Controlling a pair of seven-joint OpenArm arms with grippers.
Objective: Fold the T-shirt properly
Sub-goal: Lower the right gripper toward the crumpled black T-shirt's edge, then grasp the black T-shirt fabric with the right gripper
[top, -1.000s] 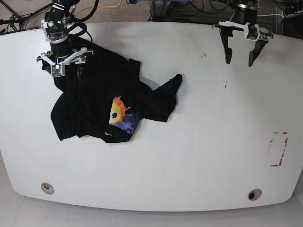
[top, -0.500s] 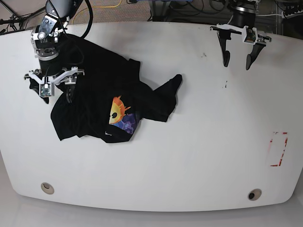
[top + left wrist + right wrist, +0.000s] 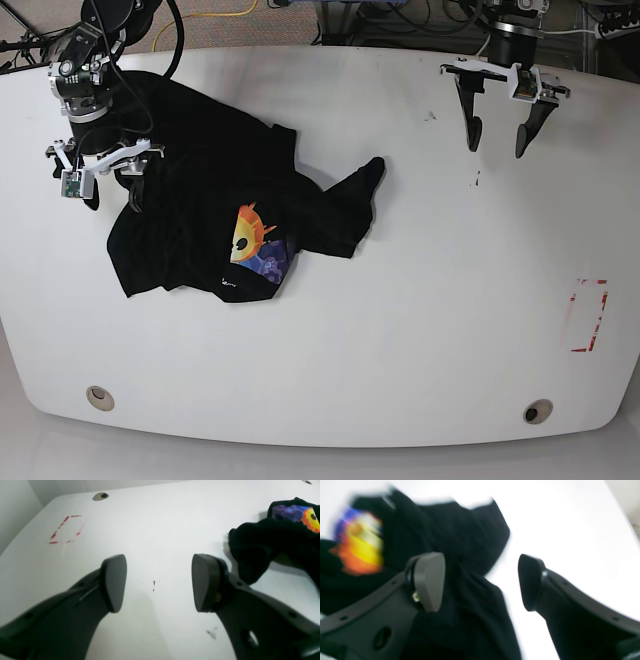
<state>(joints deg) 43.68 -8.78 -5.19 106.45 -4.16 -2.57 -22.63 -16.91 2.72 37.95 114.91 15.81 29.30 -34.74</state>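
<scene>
The black T-shirt (image 3: 190, 190) lies crumpled on the left half of the white table (image 3: 420, 300), its orange-yellow and purple-blue print (image 3: 256, 246) facing up. My right gripper (image 3: 112, 200) hovers open over the shirt's left edge. The blurred right wrist view shows one finger (image 3: 430, 580) over the T-shirt (image 3: 470, 542) and the other over bare table, with nothing between them. My left gripper (image 3: 495, 148) hangs open above bare table at the far right, well away from the shirt. In the left wrist view, the left gripper (image 3: 157, 582) is empty and a sleeve of the T-shirt (image 3: 260, 545) lies off to the right.
A red dashed rectangle (image 3: 588, 315) marks the table near its right edge. Two round holes (image 3: 99, 397) (image 3: 538, 411) sit by the front edge. Small dark specks (image 3: 477, 180) dot the surface under the left arm. Cables run behind the far edge.
My right arm has swung left across the shirt, from over its upper part to its left edge, still open. The left gripper has shifted slightly left. The shirt has not moved.
</scene>
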